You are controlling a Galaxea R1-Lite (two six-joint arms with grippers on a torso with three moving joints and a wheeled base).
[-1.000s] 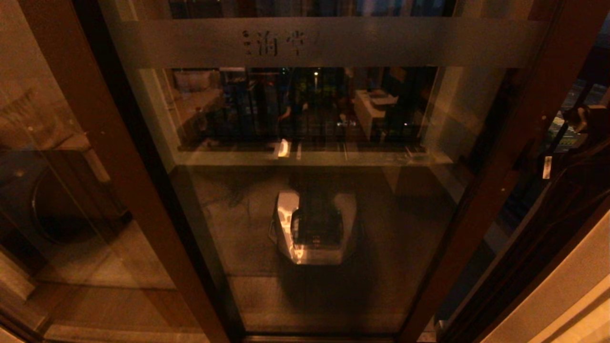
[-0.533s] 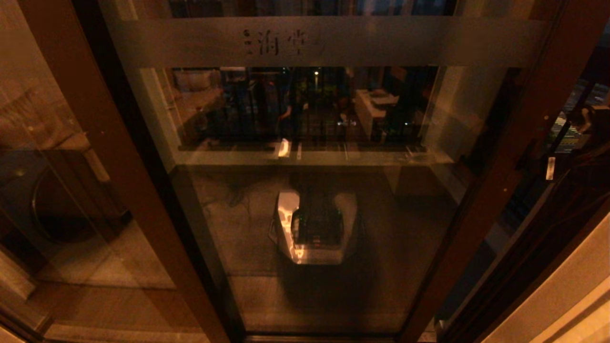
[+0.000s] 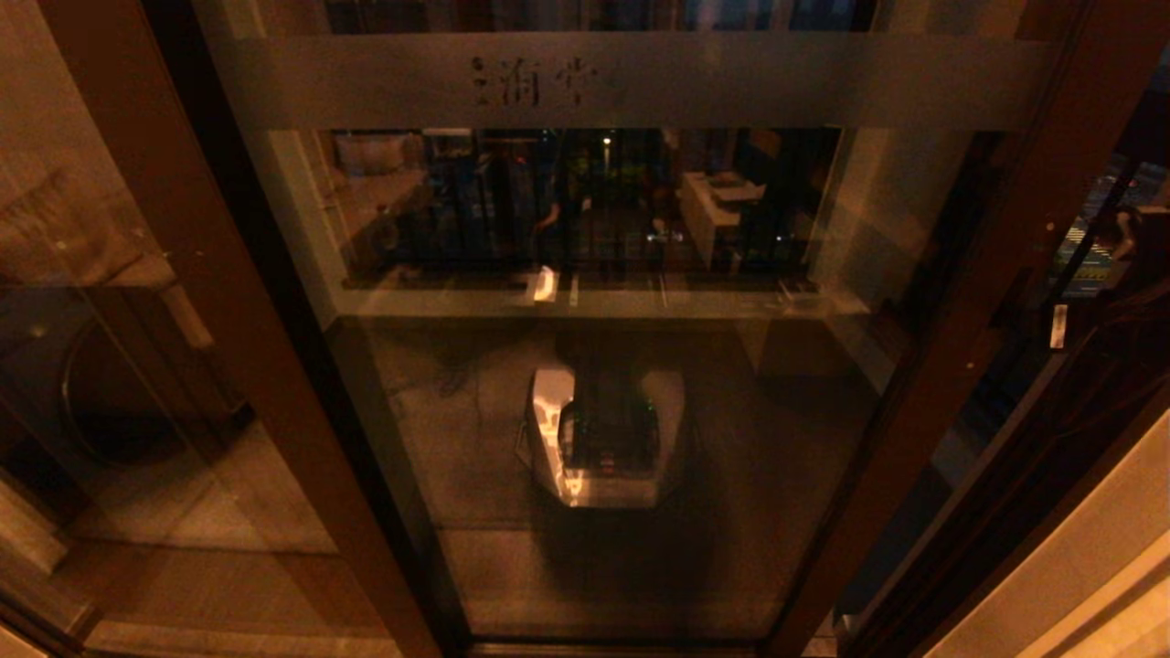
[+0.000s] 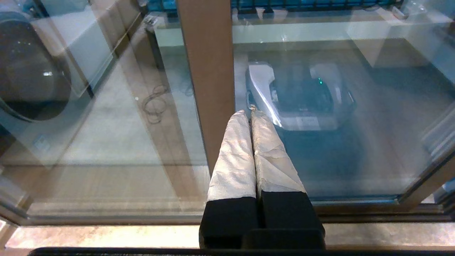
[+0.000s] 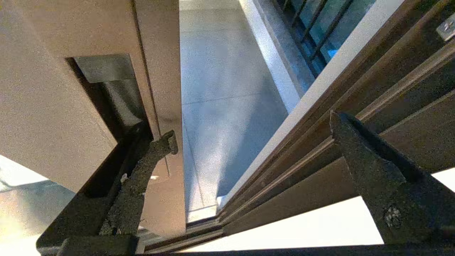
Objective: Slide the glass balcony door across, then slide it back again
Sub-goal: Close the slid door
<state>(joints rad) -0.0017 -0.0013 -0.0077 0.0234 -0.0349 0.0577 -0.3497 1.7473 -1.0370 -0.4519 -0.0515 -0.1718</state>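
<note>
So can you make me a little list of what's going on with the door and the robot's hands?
door: glass balcony door, not fully shut; gap at its right edge
handle slot: recess in the door frame
right tool: open, one finger hooked in the slot
left tool: shut, empty, pointing at the glass
behind glass: washing machine

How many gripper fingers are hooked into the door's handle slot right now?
1: one finger of the right gripper sits in the handle slot of the glass balcony door; the other stands apart, by the jamb.

glass balcony door [image 3: 594, 411] — reddish-brown frame | frosted grey band — dark characters | left tool [image 4: 251, 113] — silver-grey fingers
</note>
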